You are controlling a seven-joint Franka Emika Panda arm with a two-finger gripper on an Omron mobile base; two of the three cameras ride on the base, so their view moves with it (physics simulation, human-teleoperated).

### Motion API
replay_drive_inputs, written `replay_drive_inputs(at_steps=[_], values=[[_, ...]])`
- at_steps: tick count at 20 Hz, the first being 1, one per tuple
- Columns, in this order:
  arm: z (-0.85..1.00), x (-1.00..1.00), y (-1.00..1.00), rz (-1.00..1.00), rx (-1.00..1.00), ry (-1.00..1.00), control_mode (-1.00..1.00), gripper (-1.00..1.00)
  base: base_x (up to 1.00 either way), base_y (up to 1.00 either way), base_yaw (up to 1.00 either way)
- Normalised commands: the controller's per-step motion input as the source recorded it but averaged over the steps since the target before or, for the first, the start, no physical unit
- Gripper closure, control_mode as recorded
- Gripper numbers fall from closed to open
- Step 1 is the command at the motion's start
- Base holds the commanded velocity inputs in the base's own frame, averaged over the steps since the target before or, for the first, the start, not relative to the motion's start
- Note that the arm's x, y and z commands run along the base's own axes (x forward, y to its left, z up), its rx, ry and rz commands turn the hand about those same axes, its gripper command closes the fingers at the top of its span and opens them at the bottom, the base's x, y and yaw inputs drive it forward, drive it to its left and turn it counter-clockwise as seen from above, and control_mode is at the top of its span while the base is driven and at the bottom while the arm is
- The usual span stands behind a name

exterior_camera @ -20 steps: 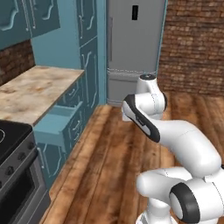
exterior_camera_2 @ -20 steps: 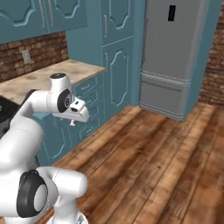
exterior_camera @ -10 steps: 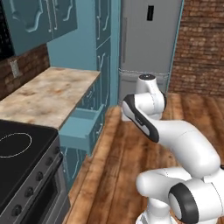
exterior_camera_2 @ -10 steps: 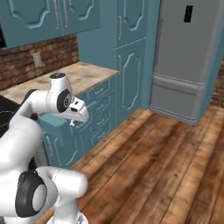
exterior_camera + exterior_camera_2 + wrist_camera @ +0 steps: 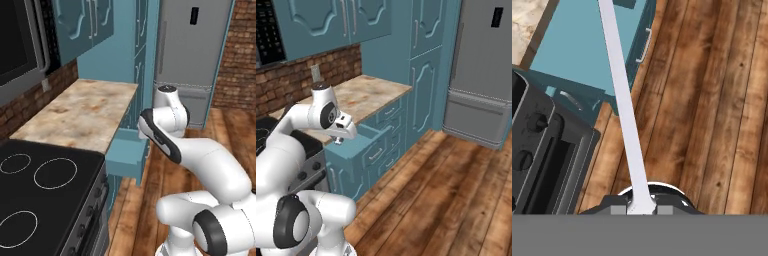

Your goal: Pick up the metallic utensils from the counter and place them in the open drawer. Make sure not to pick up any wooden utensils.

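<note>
While clamped — pincer (image 5: pixel 642 209) on knife (image 5: pixel 623 107)

Wooden plank floor (image 5: pixel 456 200), red brick wall (image 5: pixel 301 75), teal upper cabinets (image 5: pixel 331 22), grey refrigerator (image 5: pixel 483 75), black stovetop (image 5: pixel 40 185)

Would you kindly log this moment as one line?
gripper: shut on silver utensil | position: beside open drawer | utensil: not yet released

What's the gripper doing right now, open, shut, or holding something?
Gripper: shut on the silver utensil, which sticks out toward the open drawer.
</note>
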Motion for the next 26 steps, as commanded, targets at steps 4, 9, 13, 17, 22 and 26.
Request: replay_drive_inputs(at_steps=[4, 9, 13, 17, 22, 26], values=[[0.00, 0.00, 0.00, 0.00, 0.00, 0.00, 1.00, 1.00, 0.34, 0.00, 0.00], [0.00, 0.00, 0.00, 0.00, 0.00, 0.00, 1.00, 1.00, 0.51, 0.02, 0.00], [0.00, 0.00, 0.00, 0.00, 0.00, 0.00, 1.00, 1.00, 0.52, 0.09, 0.00], [-0.11, 0.06, 0.01, 0.00, 0.00, 0.02, -1.00, 1.00, 0.27, 0.05, 0.00], [-0.58, 0.22, 0.04, -0.01, 0.00, 0.09, -1.00, 1.00, 0.00, 0.00, 0.00], [-0.27, 0.31, 0.00, -0.02, 0.00, 0.02, -1.00, 1.00, 0.00, 0.00, 0.00]])
